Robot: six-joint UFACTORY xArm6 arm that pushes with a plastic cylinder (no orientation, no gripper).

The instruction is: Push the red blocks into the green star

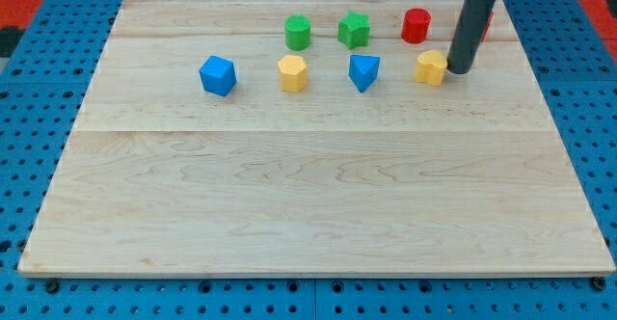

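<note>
A red cylinder stands near the view's top right. A second red block shows only as a sliver behind my rod, shape unclear. The green star sits to the left of the red cylinder, with a green cylinder further left. My tip rests on the board just right of a yellow block, touching or nearly touching it, and below the hidden red block.
A blue cube, a yellow hexagonal block and a blue triangular block lie in a row left of the yellow block. The wooden board ends close to the right of my tip.
</note>
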